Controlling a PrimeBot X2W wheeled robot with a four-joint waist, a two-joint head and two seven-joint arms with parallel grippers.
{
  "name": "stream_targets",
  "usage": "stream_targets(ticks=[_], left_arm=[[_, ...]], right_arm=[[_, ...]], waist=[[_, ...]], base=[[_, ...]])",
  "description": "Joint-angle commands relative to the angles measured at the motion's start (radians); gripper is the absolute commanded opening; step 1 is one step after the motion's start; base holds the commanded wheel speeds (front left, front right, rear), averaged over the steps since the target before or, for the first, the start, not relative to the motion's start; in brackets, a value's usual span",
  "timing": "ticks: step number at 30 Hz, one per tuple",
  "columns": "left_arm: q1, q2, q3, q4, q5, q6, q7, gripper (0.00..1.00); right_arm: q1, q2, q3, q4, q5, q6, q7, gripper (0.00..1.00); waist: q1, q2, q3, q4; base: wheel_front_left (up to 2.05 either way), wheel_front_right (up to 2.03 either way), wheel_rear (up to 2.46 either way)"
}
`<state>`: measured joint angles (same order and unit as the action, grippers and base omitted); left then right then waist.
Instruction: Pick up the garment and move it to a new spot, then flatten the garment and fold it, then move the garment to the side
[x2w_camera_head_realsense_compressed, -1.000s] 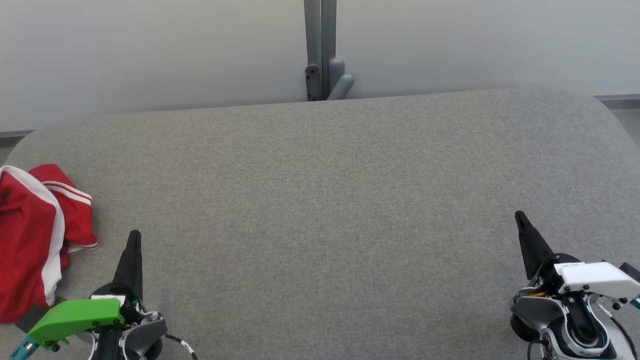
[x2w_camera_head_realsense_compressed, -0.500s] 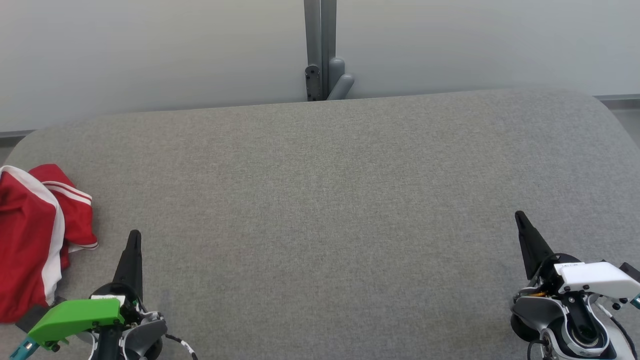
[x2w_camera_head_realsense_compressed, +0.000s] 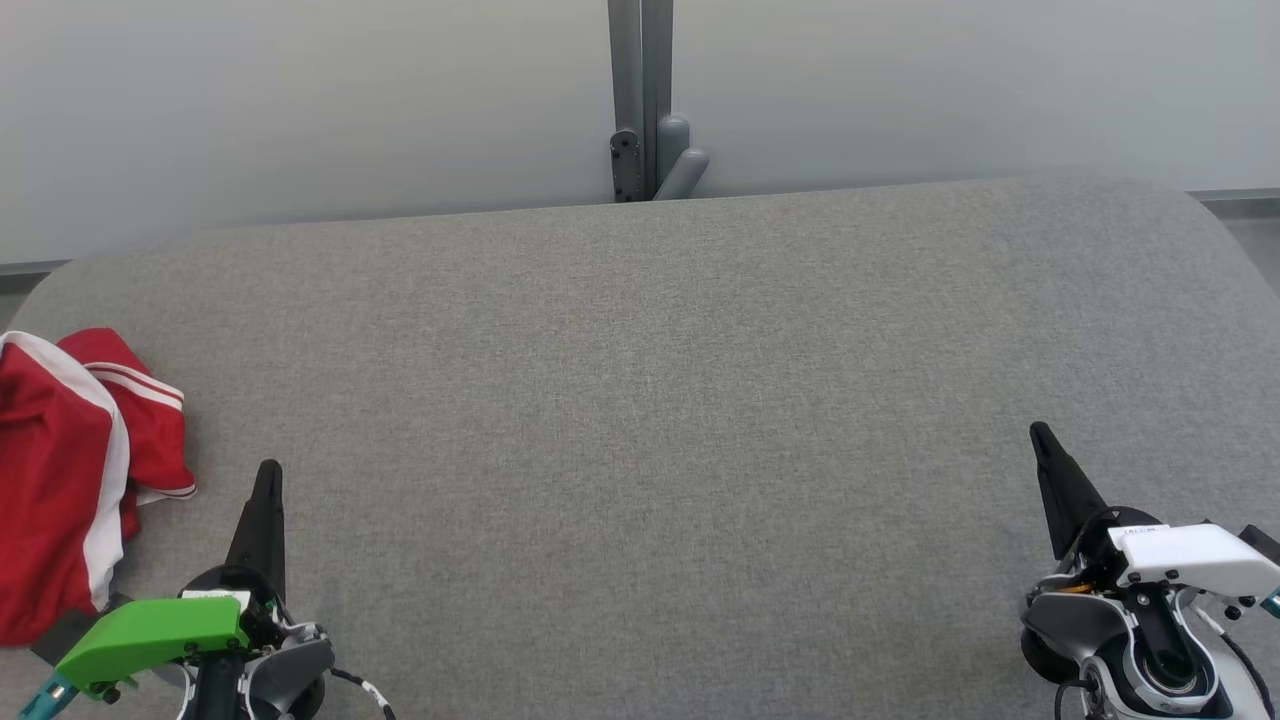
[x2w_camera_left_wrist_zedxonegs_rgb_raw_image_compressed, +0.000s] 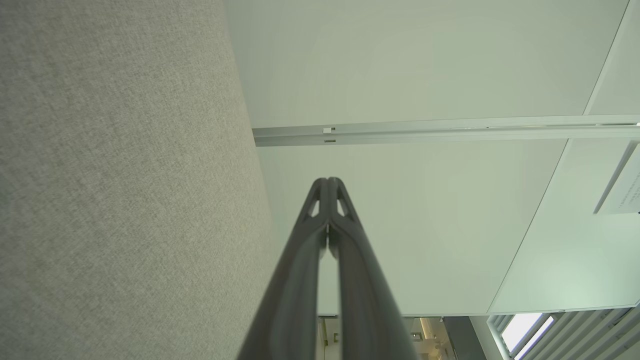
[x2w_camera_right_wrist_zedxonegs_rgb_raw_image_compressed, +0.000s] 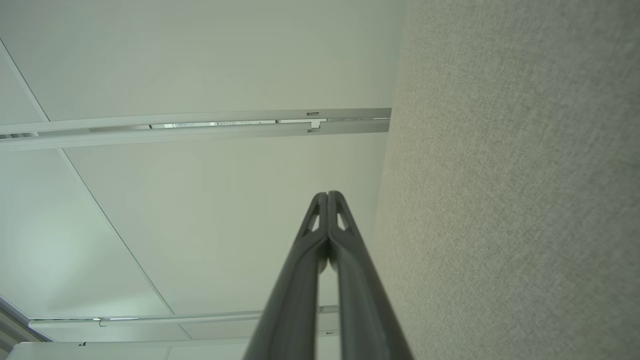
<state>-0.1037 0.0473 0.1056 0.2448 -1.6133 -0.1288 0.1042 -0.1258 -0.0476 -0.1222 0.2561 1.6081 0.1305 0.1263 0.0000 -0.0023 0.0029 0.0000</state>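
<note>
The garment (x2w_camera_head_realsense_compressed: 60, 480), red with white stripes, lies crumpled at the left edge of the grey table (x2w_camera_head_realsense_compressed: 660, 400), partly cut off by the head view's border. My left gripper (x2w_camera_head_realsense_compressed: 268, 470) rests at the lower left, just right of the garment and not touching it, its fingers pressed together. At the lower right, far from the garment, my right gripper (x2w_camera_head_realsense_compressed: 1040, 432) is shut too. In the left wrist view my left gripper (x2w_camera_left_wrist_zedxonegs_rgb_raw_image_compressed: 327, 180) holds nothing, its tips closed. My right gripper (x2w_camera_right_wrist_zedxonegs_rgb_raw_image_compressed: 327, 194) looks the same in the right wrist view.
The table's grey fabric top (x2w_camera_left_wrist_zedxonegs_rgb_raw_image_compressed: 125, 175) spreads wide between the two grippers. Behind its far edge stand a pale wall and a grey metal post (x2w_camera_head_realsense_compressed: 640, 100). The table's corners are rounded.
</note>
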Motion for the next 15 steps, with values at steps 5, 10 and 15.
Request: stream_targets(ticks=[5, 10, 15], left_arm=[[-0.012, 0.006, 0.004, -0.001, -0.001, -0.004, 0.001, 0.0], [0.008, -0.002, -0.003, 0.014, 0.0, 0.0, -0.001, 0.0], [0.016, 0.0, -0.018, 0.039, 0.028, 0.001, -0.022, 1.0]], right_arm=[[0.013, -0.005, -0.002, -0.003, 0.005, 0.0, 0.002, 0.0], [0.003, 0.004, 0.001, 0.013, -0.001, 0.0, 0.0, 0.0], [0.012, 0.0, 0.018, 0.025, -0.024, 0.0, -0.02, 1.0]], waist=[[0.0, 0.0023, 0.0, 0.0], [0.0, 0.0, 0.0, 0.0], [0.0, 0.0001, 0.001, 0.0]], base=[[0.0, 0.0, 0.0], [0.0, 0.0, 0.0], [0.0, 0.0, 0.0]])
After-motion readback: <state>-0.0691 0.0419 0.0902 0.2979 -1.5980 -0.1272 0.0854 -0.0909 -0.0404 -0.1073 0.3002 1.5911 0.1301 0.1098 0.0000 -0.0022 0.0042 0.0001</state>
